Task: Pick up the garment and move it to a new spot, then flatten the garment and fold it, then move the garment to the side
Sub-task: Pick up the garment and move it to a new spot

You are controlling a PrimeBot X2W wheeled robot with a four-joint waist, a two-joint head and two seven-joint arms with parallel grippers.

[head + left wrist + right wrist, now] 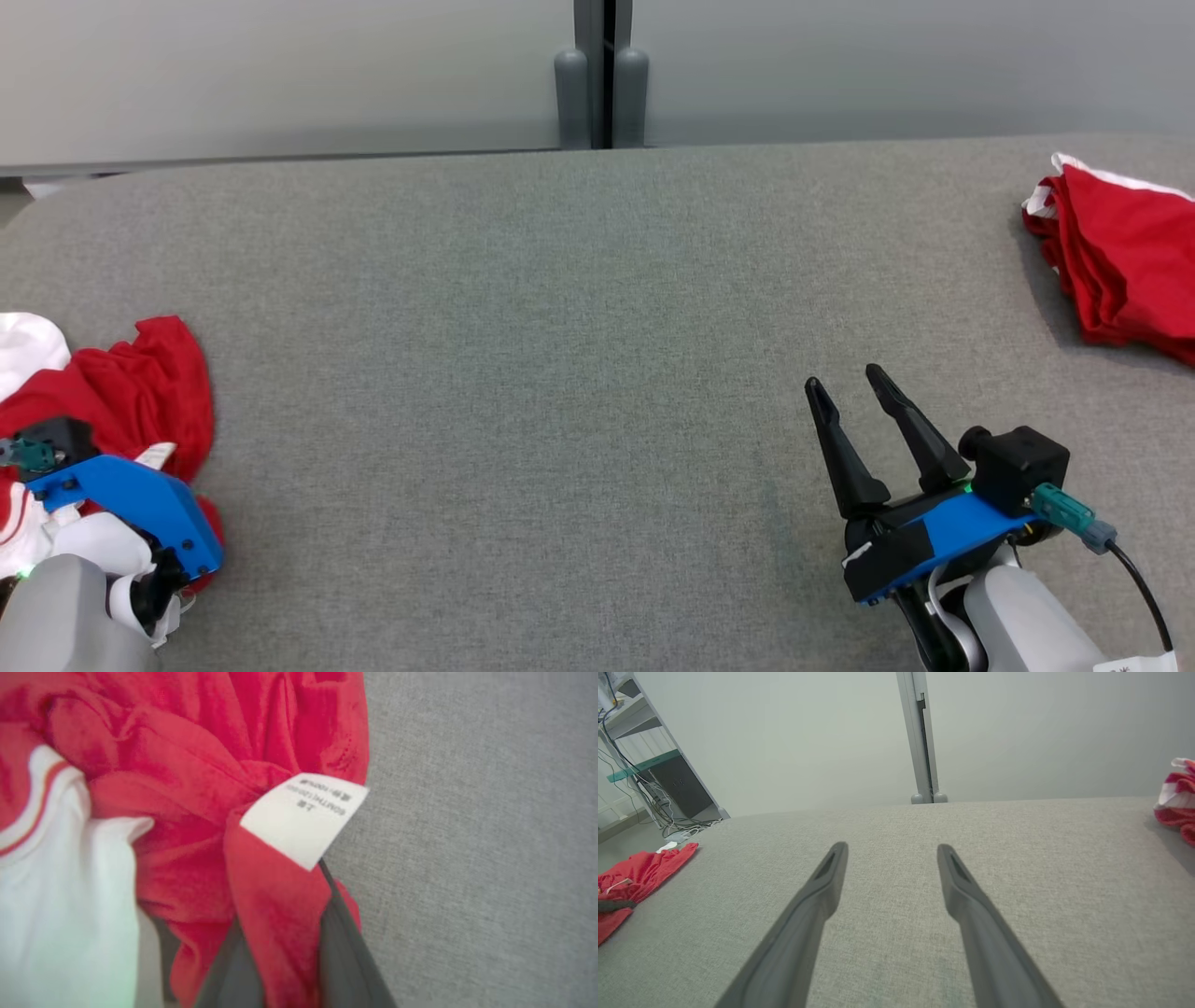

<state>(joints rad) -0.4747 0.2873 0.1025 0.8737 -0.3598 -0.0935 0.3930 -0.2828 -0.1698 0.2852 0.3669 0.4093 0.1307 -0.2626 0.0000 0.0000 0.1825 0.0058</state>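
Garment [140, 392]: red with white parts, crumpled at the left edge of the grey surface [560, 373].

Head view: the left hand [131, 485] is down in the heap, its fingers hidden under its blue bracket. The right hand [843, 376] hovers low at the near right, released, fingers spread, nothing between them. Probably parked clear so the middle of the surface is free as the new spot. A folded red cloth [1120, 252] lies at the far right, well apart.

Left wrist view: a red fold fills the gap between the dark fingers [348, 952], so the left hand reads as clenched on the garment. The white care label [303, 816] stands just beyond one fingertip. Pinching a bunched fold suits lifting.

Right wrist view: both fingers wide over bare surface; garment at far left.
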